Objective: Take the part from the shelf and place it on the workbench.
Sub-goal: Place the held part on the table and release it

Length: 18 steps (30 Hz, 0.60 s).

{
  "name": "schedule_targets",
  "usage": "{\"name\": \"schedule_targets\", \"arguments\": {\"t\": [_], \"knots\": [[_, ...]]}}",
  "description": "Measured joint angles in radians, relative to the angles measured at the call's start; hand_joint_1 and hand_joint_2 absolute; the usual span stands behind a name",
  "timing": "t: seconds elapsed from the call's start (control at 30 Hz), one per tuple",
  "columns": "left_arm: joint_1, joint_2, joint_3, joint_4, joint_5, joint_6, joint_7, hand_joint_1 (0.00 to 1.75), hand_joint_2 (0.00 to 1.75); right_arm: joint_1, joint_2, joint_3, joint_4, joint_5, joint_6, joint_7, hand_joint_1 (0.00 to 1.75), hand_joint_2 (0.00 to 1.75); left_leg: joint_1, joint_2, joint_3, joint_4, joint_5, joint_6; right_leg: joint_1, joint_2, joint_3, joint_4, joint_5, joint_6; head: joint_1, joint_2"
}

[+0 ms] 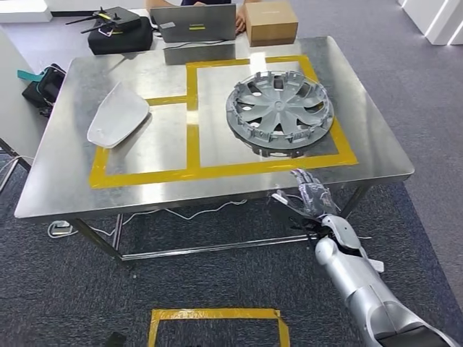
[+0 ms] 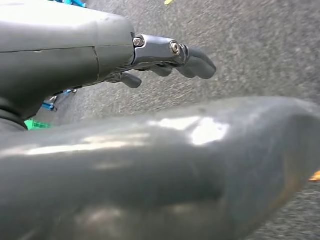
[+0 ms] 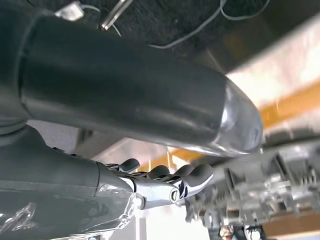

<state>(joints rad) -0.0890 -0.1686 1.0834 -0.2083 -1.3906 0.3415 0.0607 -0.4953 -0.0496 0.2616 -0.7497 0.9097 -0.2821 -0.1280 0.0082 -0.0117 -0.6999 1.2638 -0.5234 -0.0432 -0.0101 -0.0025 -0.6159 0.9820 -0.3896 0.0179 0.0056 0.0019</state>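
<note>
The wheel cover point(image 1: 279, 111), the task's part, lies flat on the steel worktop point(image 1: 65, 188) inside the right-hand square of yellow tape point(image 1: 192, 137), a marked spot evidently meant to receive it, so the placing looks done. The right hand point(image 1: 309, 195) hangs just in front of the worktop's near edge, below the cover and apart from it, fingers spread and holding nothing; the right wrist view shows the cover's ribbed rim close beyond the fingertips point(image 3: 200, 175). The left hand point(image 2: 166, 62) points over grey carpet, fingers loosely extended and empty. A pale curved panel point(image 1: 116, 114) rests in the left taped section. A laptop point(image 1: 193, 23) and cardboard box point(image 1: 270, 22) sit at the far edge.
</note>
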Motion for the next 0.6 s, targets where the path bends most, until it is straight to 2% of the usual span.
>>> {"name": "schedule_targets", "arguments": {"t": [0.03, 0.07, 0.1, 0.13, 0.17, 0.23, 0.27, 0.3, 0.33, 0.4, 0.43, 0.47, 0.5, 0.53, 0.57, 0.6], "knots": [[0.000, 0.000, 0.000, 0.000, 0.001, 0.000, 0.000, 0.00, 0.00, 0.003, -0.002, 0.000, -0.001, -0.002, 0.001, -0.001, 0.00, 0.00, 0.004, 0.000, 0.040, -0.042, 0.026, -0.005, -0.003, -0.001, -0.015, 0.003, 0.011, 0.005, 0.000, 0.000], [-0.001, -0.001, 0.000, 0.000, 0.002, 0.000, 0.000, 0.00, 0.00, 0.005, -0.005, 0.000, -0.003, -0.004, 0.001, -0.003, 0.00, 0.00, 0.008, 0.001, 0.094, -0.106, 0.041, -0.009, -0.005, 0.000, -0.029, 0.006, 0.020, 0.011, -0.001, 0.000], [-0.002, -0.002, 0.000, 0.000, 0.003, 0.001, 0.000, 0.00, 0.00, 0.005, -0.009, 0.000, -0.007, -0.006, 0.001, -0.005, 0.00, 0.00, 0.011, 0.000, 0.148, -0.179, 0.040, -0.010, -0.006, -0.001, -0.041, 0.012, 0.028, 0.018, -0.001, 0.000], [-0.004, -0.003, 0.000, 0.000, 0.004, 0.001, 0.000, 0.00, 0.00, 0.006, -0.012, -0.001, -0.012, -0.007, 0.001, -0.007, 0.00, 0.00, 0.012, -0.001, 0.186, -0.236, 0.032, -0.005, -0.006, -0.001, -0.050, 0.015, 0.038, 0.026, -0.001, 0.000], [-0.005, -0.004, 0.000, 0.000, 0.006, 0.002, 0.000, 0.00, 0.00, 0.007, -0.016, -0.001, -0.015, -0.009, 0.001, -0.010, 0.00, 0.00, 0.011, -0.002, 0.207, -0.270, 0.022, 0.004, -0.005, -0.001, -0.055, 0.016, 0.048, 0.033, -0.002, 0.000], [-0.003, -0.005, 0.000, 0.000, 0.008, 0.003, 0.000, 0.00, 0.00, 0.013, -0.022, -0.001, -0.018, -0.012, 0.002, -0.016, 0.00, 0.00, 0.007, -0.001, 0.199, -0.280, 0.027, 0.028, -0.008, 0.000, -0.060, 0.012, 0.068, 0.046, -0.002, 0.000], [-0.002, -0.005, 0.001, 0.000, 0.009, 0.003, 0.001, 0.00, 0.00, 0.019, -0.024, -0.001, -0.018, -0.014, 0.003, -0.019, 0.00, 0.00, 0.007, 0.001, 0.192, -0.279, 0.035, 0.038, -0.010, -0.001, -0.066, 0.015, 0.060, 0.051, -0.001, 0.000], [-0.001, -0.005, 0.002, 0.000, 0.009, 0.004, 0.001, 0.00, 0.00, 0.027, -0.026, -0.001, -0.020, -0.015, 0.003, -0.021, 0.00, 0.00, 0.007, 0.003, 0.182, -0.279, 0.046, 0.049, -0.011, 0.000, -0.076, 0.038, 0.031, 0.055, 0.000, 0.000], [-0.001, -0.005, 0.002, 0.000, 0.010, 0.005, 0.002, 0.00, 0.00, 0.033, -0.029, -0.001, -0.023, -0.017, 0.003, -0.023, 0.00, 0.00, 0.006, 0.004, 0.169, -0.280, 0.058, 0.057, -0.012, 0.000, -0.091, 0.084, -0.016, 0.058, 0.001, 0.000], [-0.001, -0.005, 0.003, 0.000, 0.010, 0.006, 0.003, 0.00, 0.00, 0.042, -0.032, -0.001, -0.030, -0.019, 0.003, -0.026, 0.00, 0.00, 0.001, 0.005, 0.138, -0.279, 0.083, 0.066, -0.009, 0.000, -0.127, 0.225, -0.120, 0.059, 0.004, 0.000], [0.000, -0.006, 0.003, 0.000, 0.010, 0.006, 0.003, 0.00, 0.00, 0.047, -0.034, -0.001, -0.033, -0.020, 0.003, -0.027, 0.00, 0.00, -0.002, 0.005, 0.122, -0.279, 0.095, 0.067, -0.007, 0.001, -0.137, 0.289, -0.147, 0.058, 0.004, 0.000], [0.000, -0.006, 0.003, 0.000, 0.010, 0.006, 0.003, 0.00, 0.00, 0.054, -0.036, -0.001, -0.037, -0.021, 0.004, -0.028, 0.00, 0.00, -0.005, 0.005, 0.106, -0.278, 0.108, 0.067, -0.004, 0.001, -0.132, 0.324, -0.148, 0.055, 0.005, 0.000], [0.001, -0.006, 0.003, 0.000, 0.010, 0.006, 0.003, 0.00, 0.00, 0.062, -0.037, -0.001, -0.042, -0.022, 0.004, -0.029, 0.00, 0.00, -0.007, 0.005, 0.089, -0.278, 0.120, 0.067, -0.001, 0.001, -0.110, 0.325, -0.130, 0.050, 0.005, 0.000], [0.001, -0.006, 0.004, 0.000, 0.011, 0.006, 0.003, 0.00, 0.00, 0.069, -0.040, -0.001, -0.047, -0.023, 0.003, -0.029, 0.00, 0.00, -0.009, 0.005, 0.074, -0.277, 0.132, 0.067, 0.002, 0.001, -0.071, 0.293, -0.105, 0.044, 0.005, 0.000], [0.000, -0.006, 0.004, 0.000, 0.011, 0.007, 0.003, 0.00, 0.00, 0.073, -0.042, -0.001, -0.053, -0.023, 0.003, -0.029, 0.00, 0.00, -0.010, 0.005, 0.062, -0.277, 0.144, 0.065, 0.006, 0.002, -0.017, 0.233, -0.091, 0.036, 0.004, 0.000], [0.000, -0.007, 0.004, 0.000, 0.011, 0.007, 0.003, 0.00, 0.00, 0.074, -0.044, -0.001, -0.059, -0.024, 0.002, -0.030, 0.00, 0.00, -0.013, 0.005, 0.052, -0.275, 0.154, 0.063, 0.011, 0.002, 0.045, 0.156, -0.093, 0.028, 0.005, 0.000]]}}
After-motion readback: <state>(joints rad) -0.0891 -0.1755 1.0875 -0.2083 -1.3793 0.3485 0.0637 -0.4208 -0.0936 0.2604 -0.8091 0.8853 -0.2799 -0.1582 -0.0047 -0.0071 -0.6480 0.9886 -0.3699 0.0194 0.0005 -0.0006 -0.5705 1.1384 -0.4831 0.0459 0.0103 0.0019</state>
